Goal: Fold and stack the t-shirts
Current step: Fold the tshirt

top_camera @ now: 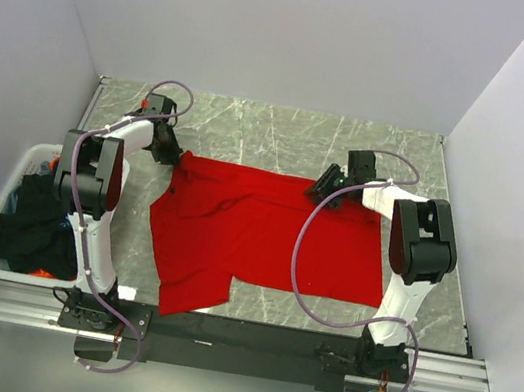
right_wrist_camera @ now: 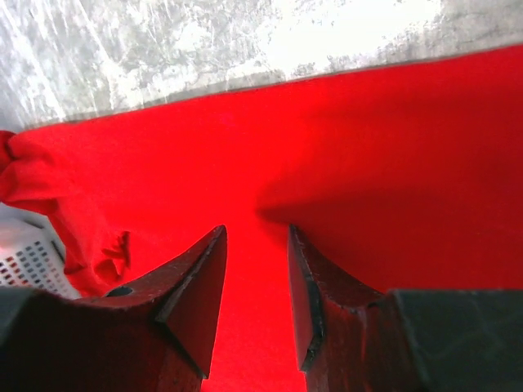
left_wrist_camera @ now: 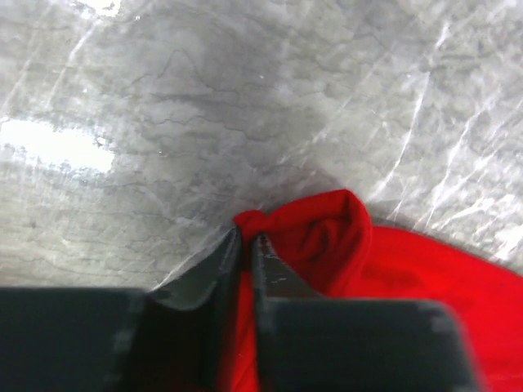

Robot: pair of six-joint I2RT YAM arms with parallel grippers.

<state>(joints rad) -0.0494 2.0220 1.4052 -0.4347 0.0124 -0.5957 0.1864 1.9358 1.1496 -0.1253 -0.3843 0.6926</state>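
Note:
A plain red t-shirt (top_camera: 265,237) lies spread on the grey marble table, with one lower corner hanging toward the near edge. My left gripper (top_camera: 176,155) is at the shirt's far left corner. In the left wrist view its jaws (left_wrist_camera: 248,235) are shut on a bunched fold of red cloth (left_wrist_camera: 327,237). My right gripper (top_camera: 329,190) rests at the shirt's far edge, right of centre. Its fingers (right_wrist_camera: 255,233) stand open over flat red cloth (right_wrist_camera: 368,163), gripping nothing. Black t-shirts (top_camera: 29,221) are piled in the basket.
A white slotted basket (top_camera: 33,156) stands at the table's left edge; a corner of the basket (right_wrist_camera: 29,253) also shows in the right wrist view. Bare marble (top_camera: 283,134) runs behind the shirt to the back wall. White walls close in on both sides.

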